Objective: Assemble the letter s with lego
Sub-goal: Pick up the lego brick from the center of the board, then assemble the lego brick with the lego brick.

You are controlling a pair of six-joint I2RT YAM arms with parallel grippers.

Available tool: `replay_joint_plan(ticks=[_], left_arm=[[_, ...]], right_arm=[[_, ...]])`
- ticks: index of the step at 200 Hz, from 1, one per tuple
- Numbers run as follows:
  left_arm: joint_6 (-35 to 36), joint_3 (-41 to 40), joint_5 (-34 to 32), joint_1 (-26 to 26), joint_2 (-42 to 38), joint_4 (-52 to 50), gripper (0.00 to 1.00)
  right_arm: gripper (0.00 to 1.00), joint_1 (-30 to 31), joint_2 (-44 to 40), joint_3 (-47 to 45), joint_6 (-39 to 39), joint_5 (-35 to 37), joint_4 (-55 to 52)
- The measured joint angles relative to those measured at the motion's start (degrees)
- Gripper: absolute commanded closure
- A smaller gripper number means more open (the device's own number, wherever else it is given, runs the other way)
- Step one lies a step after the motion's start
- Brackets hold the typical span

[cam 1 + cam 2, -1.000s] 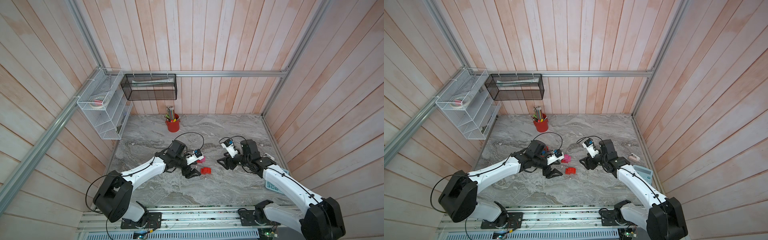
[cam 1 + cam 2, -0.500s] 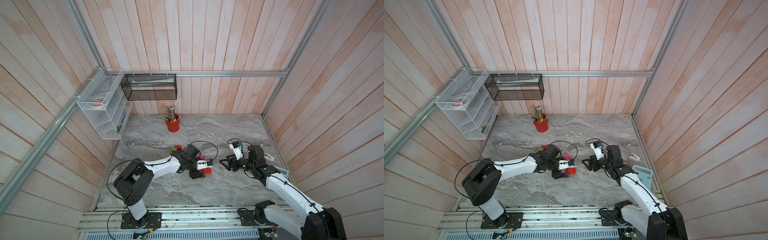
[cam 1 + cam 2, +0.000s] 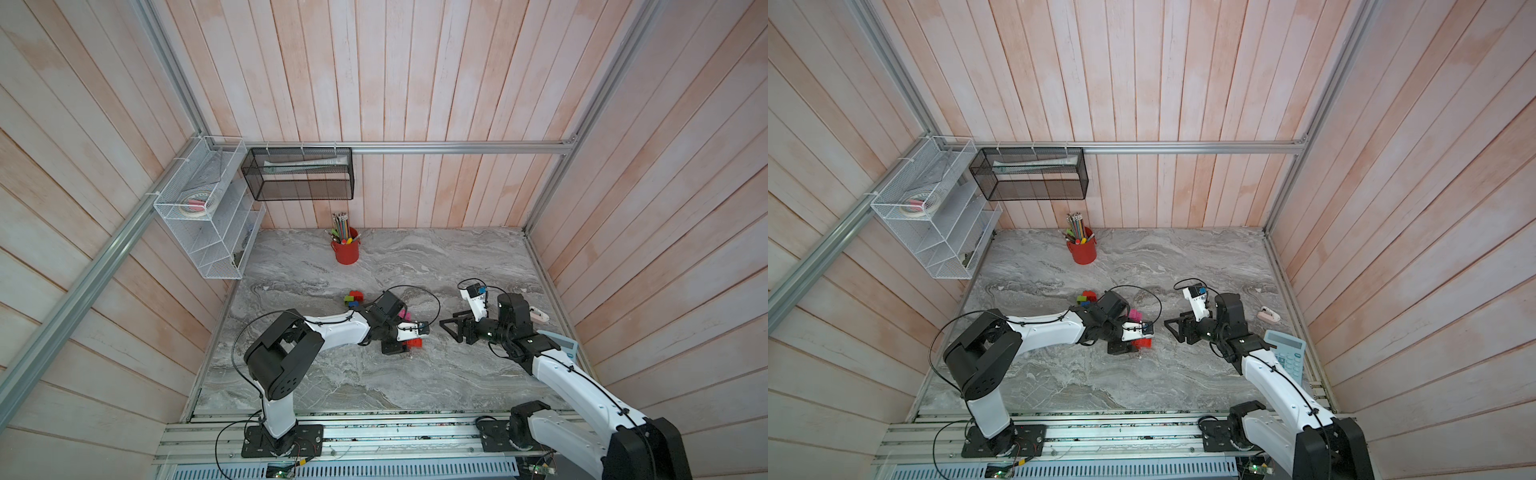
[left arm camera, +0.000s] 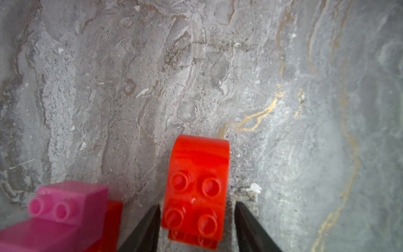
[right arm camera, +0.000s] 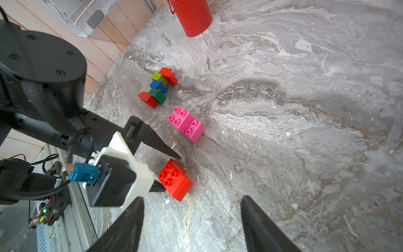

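Flanking a red lego brick (image 4: 197, 174) with the left gripper (image 4: 197, 204), jaws standing parted on either side of it. Pressing one black finger (image 4: 144, 231) right up against the brick's side while leaving a thin strip of table showing before the other, so seemingly not clamping, though judging contact from this close is hard. Sitting studs-up on the grey marble table (image 4: 218, 65), with the brick's rounded end pointing away from the wrist.

Lying just beside that brick, a pink lego pair (image 5: 186, 124), two bricks joined in a step. Resting farther toward the left wall, near but apart from the pink pair, a small joined cluster (image 5: 159, 87) of red, lime green, blue and dark green lego, showing in both top views just beyond the left arm's wrist.

Hovering well apart on the other side, the right gripper (image 5: 193, 197), jaws standing wide and holding nothing, with only bare table showing between the fingers.

Standing upright near the back wall, a red pencil cup (image 3: 345, 251). Lying near the table's right edge by the right arm, a blue calculator (image 3: 1285, 349).
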Motion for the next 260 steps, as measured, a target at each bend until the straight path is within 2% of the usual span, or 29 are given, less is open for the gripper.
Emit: replay_joint_plan(ticks=[70, 136, 178, 220, 260], left_arm=[[0.07, 0.59, -0.07, -0.02, 0.24, 0.02, 0.65], [-0.33, 2.19, -0.17, 0.00, 0.24, -2.64, 0.66], [-2.16, 3.17, 0.39, 1.14, -2.73, -6.60, 0.65], [-2.93, 6.69, 1.90, 3.61, -9.77, -12.09, 0.65], [-2.47, 10.97, 3.39, 5.90, -11.47, -15.10, 0.65]], right_arm=[[0.28, -0.35, 0.00, 0.00, 0.17, -0.42, 0.92], [0.28, -0.90, 0.92, -0.98, 2.38, -1.25, 4.15], [0.28, -1.03, 4.57, -3.43, 9.25, -2.58, 12.15], [0.28, -1.07, 12.74, -6.38, 20.11, -6.88, 25.81], [0.28, -0.79, 20.15, -6.47, 28.22, -10.45, 36.04]])
